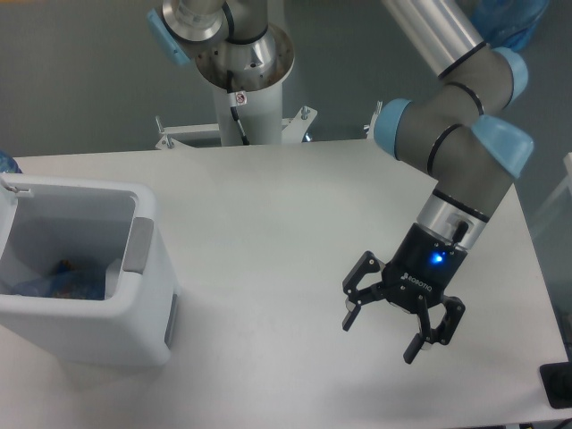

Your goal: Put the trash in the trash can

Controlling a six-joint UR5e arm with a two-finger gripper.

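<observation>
The white trash can [143, 313] stands at the table's left edge, its grey tab on the right rim. Down inside it lie bluish and brownish pieces of trash [63, 279], too indistinct to tell apart. No trash shows on the table top. My gripper [386, 334] hangs open over the right side of the table, far from the can, fingers spread and nothing between them.
The arm's base column [241, 80] rises behind the table's far edge. A dark object [559, 384] sits at the lower right corner past the table edge. A blue item [5, 164] peeks in at the far left.
</observation>
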